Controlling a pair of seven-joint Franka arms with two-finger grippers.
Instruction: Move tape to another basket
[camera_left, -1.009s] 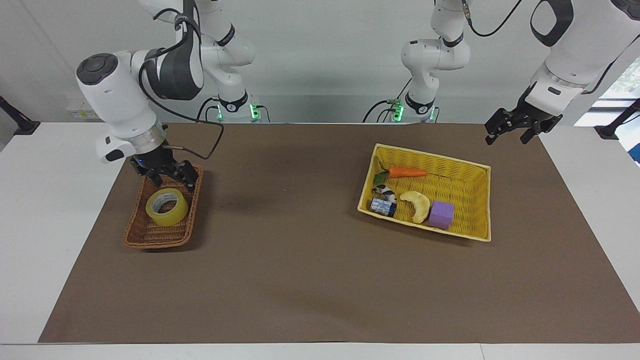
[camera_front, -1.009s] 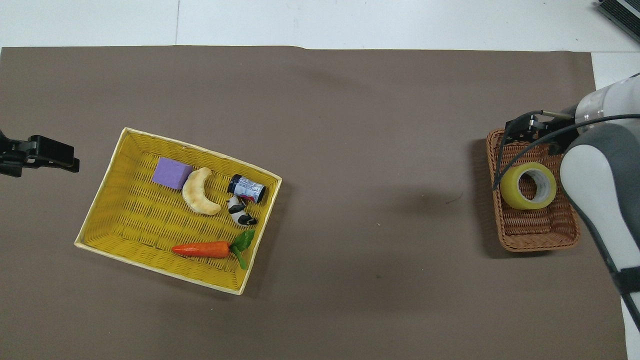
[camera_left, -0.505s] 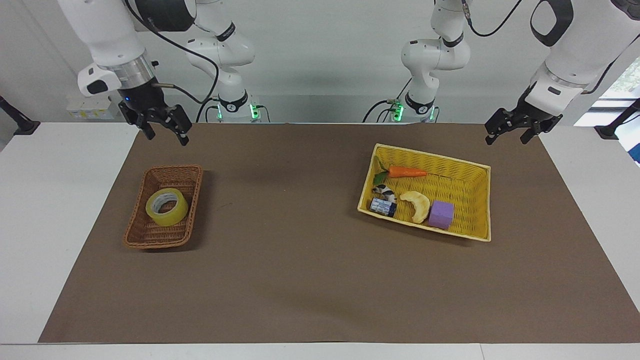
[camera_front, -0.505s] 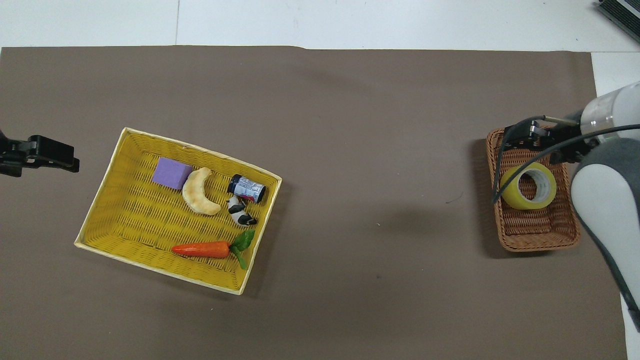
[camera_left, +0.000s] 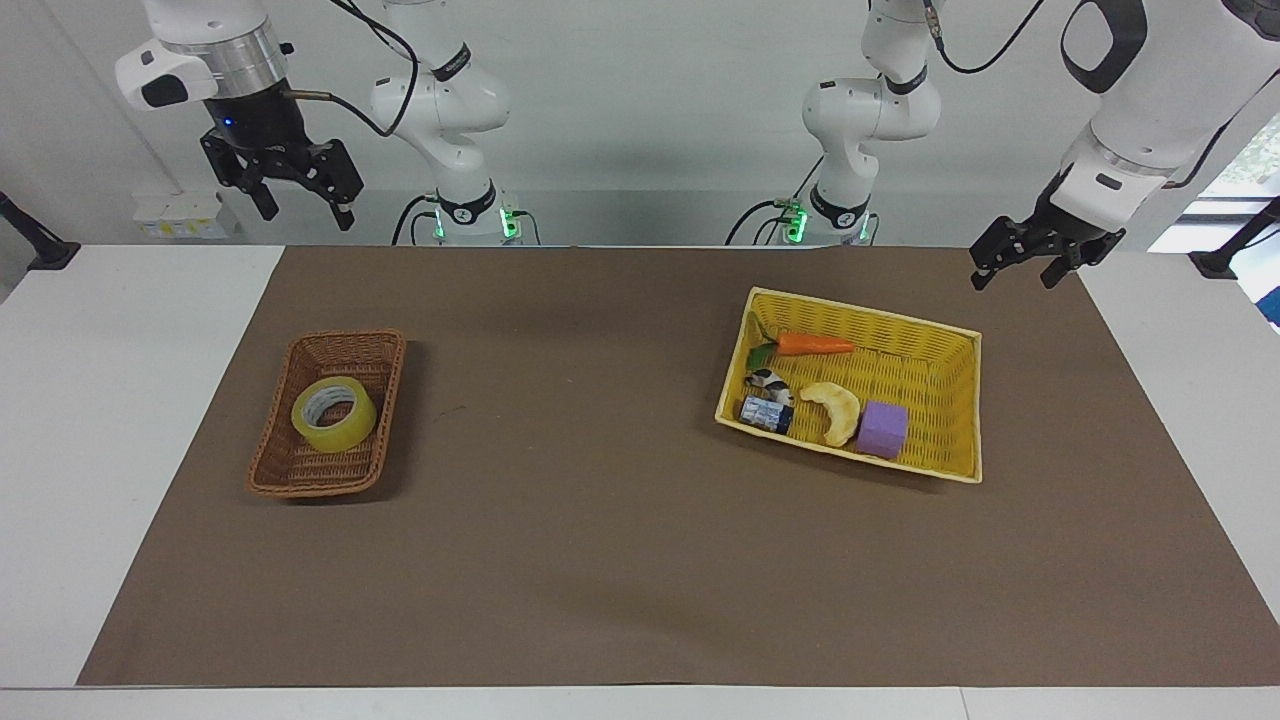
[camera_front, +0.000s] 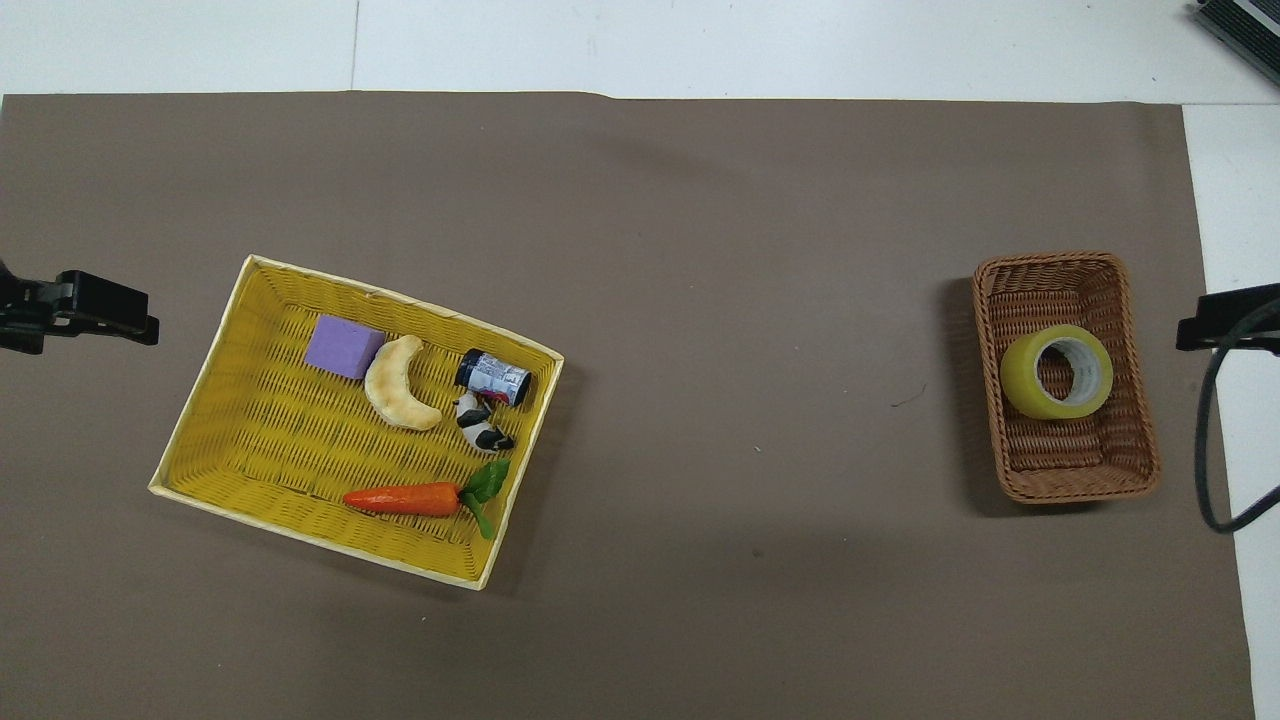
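In the wicker basket (camera_left: 325, 480) the tape (camera_left: 333, 414), no label readable, right hand (camera_left: 305, 205) and left hand (camera_left: 1017, 270) spread, empty.

Lying in the basket (camera_left: 290, 470) toward the right arm's end of the worktop (camera_left: 600, 560): the tape (camera_left: 333, 414); sitting well apart, toward the left arm's end: a tray (camera_left: 955, 450).

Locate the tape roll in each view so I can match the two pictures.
Facing view: the tape lies in the brown wicker basket, at the picture's left.
Overhead view: the tape lies in the same basket, at the picture's right.
Shared landmark: the yellow basket at the left arm's end.
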